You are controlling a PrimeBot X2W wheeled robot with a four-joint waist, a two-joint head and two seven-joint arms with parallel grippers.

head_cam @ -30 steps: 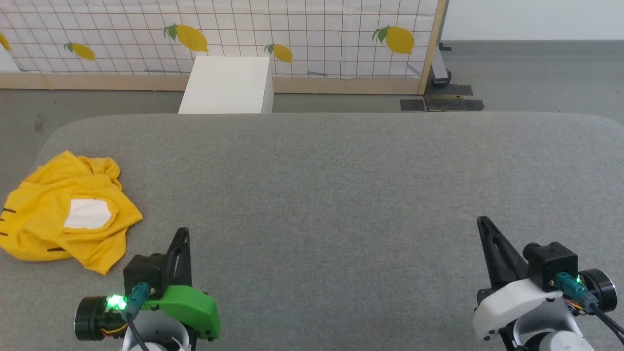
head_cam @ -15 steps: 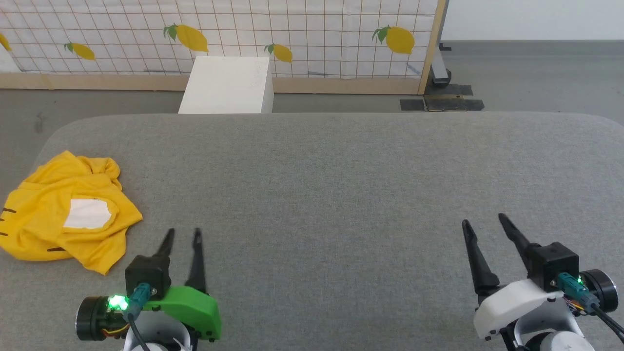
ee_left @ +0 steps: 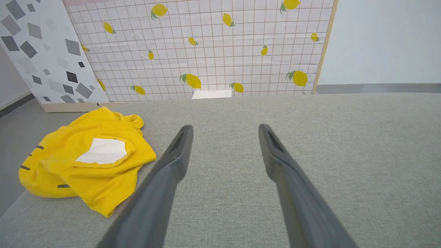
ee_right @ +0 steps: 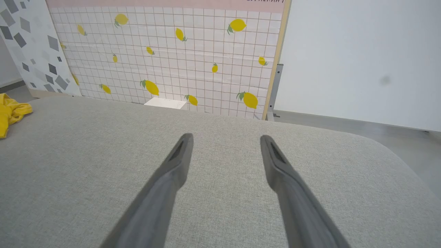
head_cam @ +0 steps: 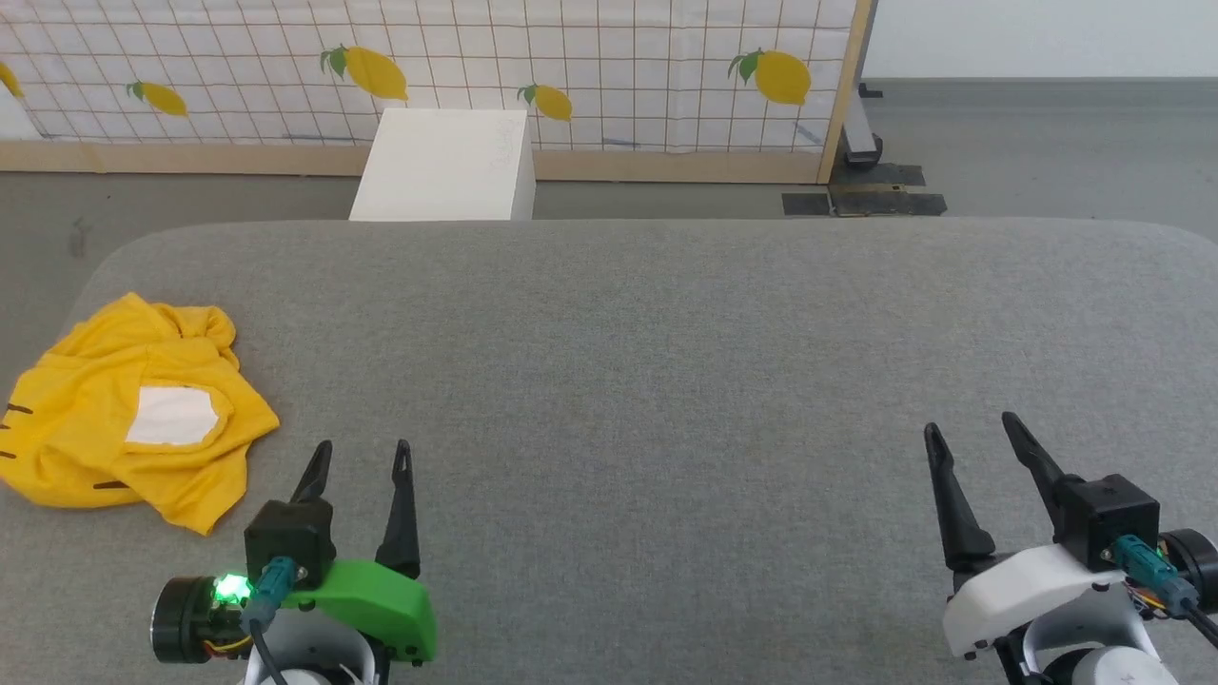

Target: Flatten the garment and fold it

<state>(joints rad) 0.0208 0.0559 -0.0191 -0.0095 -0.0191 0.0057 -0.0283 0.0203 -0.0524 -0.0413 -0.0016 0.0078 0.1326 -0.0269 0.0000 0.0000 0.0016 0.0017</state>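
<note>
Head view has the shirt (head_cam: pixel 86 419) crumpled at the left edge of the desk (head_cam: pixel 647 362), near the left claw (head_cam: pixel 363 447); that and the right claw (head_cam: pixel 971 423) gape empty. Best to pinch an outer hem, not the bunched middle, and drag it centreward for spreading.

Green-shelled left tool (head_cam: pixel 363 445), white-shelled right tool (head_cam: pixel 970 423), seemingly teal plugs (head_cam: pixel 276 576).
</note>
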